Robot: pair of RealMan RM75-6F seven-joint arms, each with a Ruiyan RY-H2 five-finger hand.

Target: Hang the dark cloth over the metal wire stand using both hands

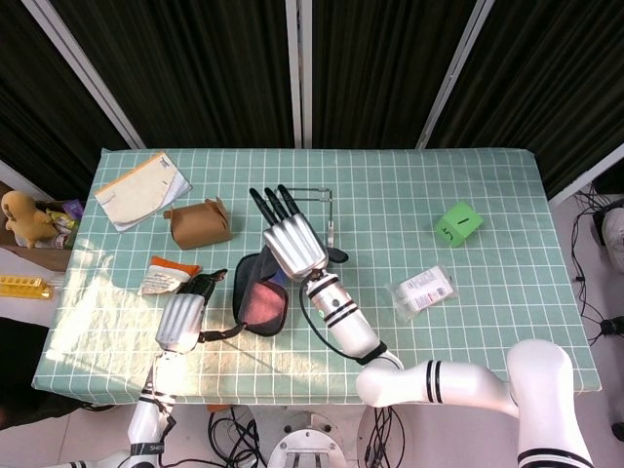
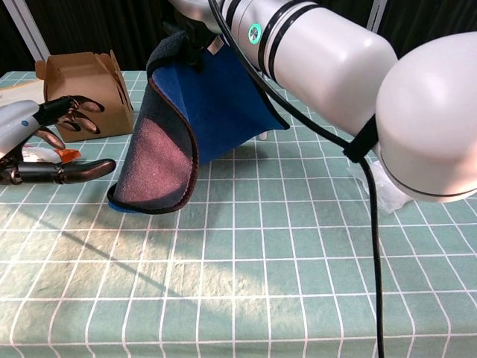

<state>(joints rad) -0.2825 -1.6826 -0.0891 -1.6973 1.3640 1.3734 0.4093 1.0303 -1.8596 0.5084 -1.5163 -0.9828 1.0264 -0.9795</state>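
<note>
My right hand [image 1: 291, 242] holds the dark cloth [image 1: 259, 298] lifted off the table, in front of the metal wire stand [image 1: 314, 191]. The hand hides most of the stand. In the chest view the cloth [image 2: 200, 112] hangs folded from that hand [image 2: 195, 7] at the frame's top, its blue inner face and dark outer face both showing and its lower end near the table. My left hand [image 1: 184, 314] is low at the left with fingers spread and empty. In the chest view this hand [image 2: 33, 130] has its thumb close to the cloth's lower left edge.
A brown paper box [image 1: 198, 223] stands left of the stand, with a booklet [image 1: 141, 190] behind it. An orange packet [image 1: 166, 275] lies beside my left hand. A green cube [image 1: 458, 224] and a clear plastic packet [image 1: 421, 290] lie on the right.
</note>
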